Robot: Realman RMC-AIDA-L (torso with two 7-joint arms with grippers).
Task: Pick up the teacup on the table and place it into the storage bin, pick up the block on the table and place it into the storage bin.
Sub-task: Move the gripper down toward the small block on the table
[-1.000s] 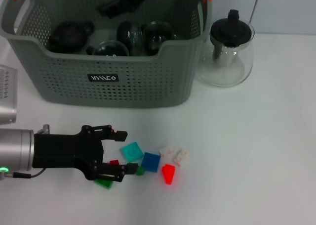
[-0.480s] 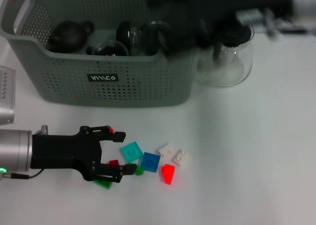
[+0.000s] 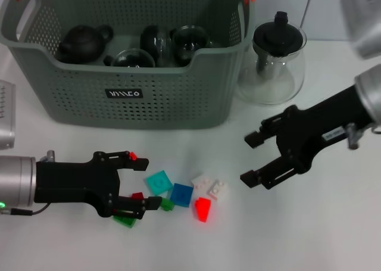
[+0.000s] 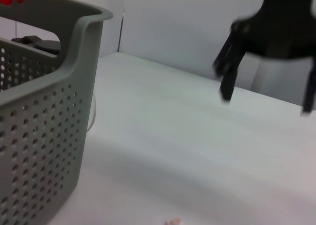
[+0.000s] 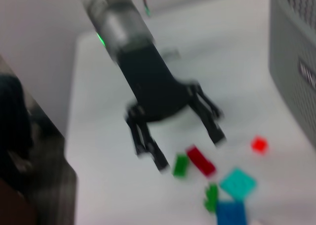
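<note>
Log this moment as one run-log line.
left gripper: open, above table, at left edge of blocks | right gripper: open, above table, right of blocks | storage bin: holds teaware | blocks still on table

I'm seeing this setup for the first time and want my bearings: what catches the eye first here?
The big grey-green storage bin at the back, already holding dark teapots and glass cups. In front of it, a scatter of coloured blocks lies on the white table between two open black hands: the left hand at the blocks' left edge, the right hand hovering to their right, below the glass teapot.
</note>
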